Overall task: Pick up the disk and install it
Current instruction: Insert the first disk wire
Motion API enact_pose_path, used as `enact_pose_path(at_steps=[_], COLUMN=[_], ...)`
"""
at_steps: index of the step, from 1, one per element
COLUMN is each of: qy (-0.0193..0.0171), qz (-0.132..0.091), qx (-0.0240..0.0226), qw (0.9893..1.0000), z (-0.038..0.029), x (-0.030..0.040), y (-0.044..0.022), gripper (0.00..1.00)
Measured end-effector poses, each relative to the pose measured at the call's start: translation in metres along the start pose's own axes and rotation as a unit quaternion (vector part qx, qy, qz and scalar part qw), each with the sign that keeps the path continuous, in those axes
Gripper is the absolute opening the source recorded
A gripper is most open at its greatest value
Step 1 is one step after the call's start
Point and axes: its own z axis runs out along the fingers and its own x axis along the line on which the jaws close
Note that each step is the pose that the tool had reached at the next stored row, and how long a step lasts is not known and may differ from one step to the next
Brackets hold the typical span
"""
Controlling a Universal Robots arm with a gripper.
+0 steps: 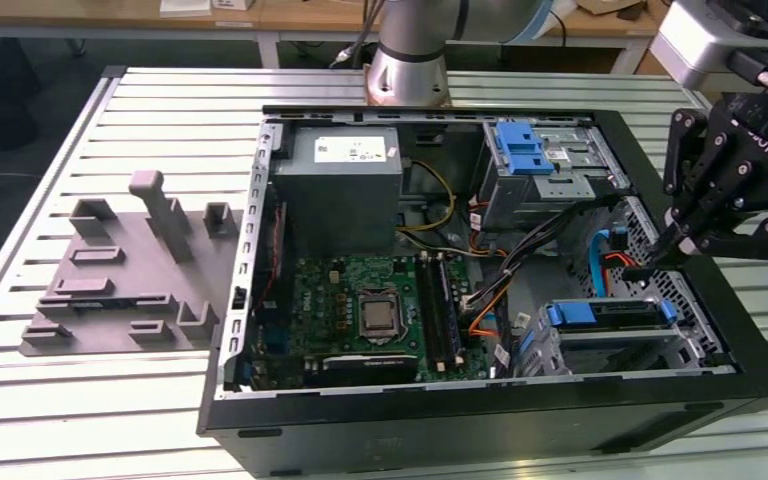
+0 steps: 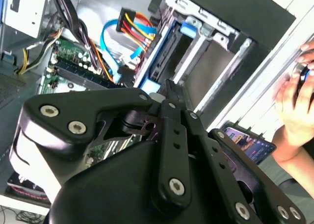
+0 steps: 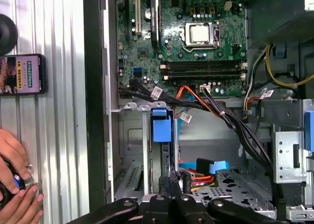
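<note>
The disk (image 1: pixel 620 314) lies in the drive cage at the near corner of the open computer case (image 1: pixel 491 425), on the exterior view's right, with its blue carrier tab (image 1: pixel 572 313) toward the motherboard. In the first wrist view the disk (image 3: pixel 162 160) stands edge-on in the cage under its blue tab (image 3: pixel 162 128). The blue carrier (image 2: pixel 188 28) also appears in the second wrist view. My black gripper (image 1: pixel 656 258) hangs just above the case's right side, behind the disk's cage. Its fingertips (image 3: pixel 172 181) are together with nothing between them.
A grey power-supply box (image 1: pixel 337 190) and the motherboard (image 1: pixel 357 320) fill the case's left half, and loose cables (image 3: pixel 206 99) cross near the cage. A grey fixture block (image 1: pixel 131 280) sits on the slatted table. A person's hands (image 3: pixel 14 189) and a phone (image 3: pixel 22 74) lie beside the case.
</note>
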Motion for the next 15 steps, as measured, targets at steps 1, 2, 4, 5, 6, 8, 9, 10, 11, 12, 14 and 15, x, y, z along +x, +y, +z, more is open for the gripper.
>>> enact_pose_path(at_steps=[1,2,4,5,6,8,9,10,11,12,14,15], qy=[-0.0001,-0.0002,-0.0003,-0.0003,-0.0003,-0.0002,-0.0002,-0.0003,-0.0002,-0.0002,-0.0002,-0.0002], qz=[0.000,0.000,0.000,0.000,0.000,0.000,0.000,0.000,0.000,0.000,0.000,0.000], qx=[0.0000,0.0000,0.0000,0.0000,0.0000,0.0000,0.0000,0.0000,0.0000,0.0000,0.0000,0.0000], qw=[1.0000,1.0000,1.0000,1.0000,1.0000,1.0000,1.0000,1.0000,1.0000,1.0000,1.0000,1.0000], z=[0.0015,0.0033,0.0059,0.0068,0.0075,0.0077,0.0077,0.0078,0.0078,0.0079,0.0089,0.0099], x=[-0.0013,-0.0028,-0.0049,-0.0055,-0.0057,-0.0058,-0.0058,-0.0058,-0.0058,-0.0058,-0.0060,-0.0061], y=[-0.0016,-0.0027,-0.0029,-0.0028,-0.0029,-0.0029,-0.0029,-0.0029,-0.0029,-0.0029,-0.0029,-0.0029], gripper=[0.11,0.11,0.11,0.11,0.11,0.11,0.11,0.11,0.11,0.11,0.11,0.11])
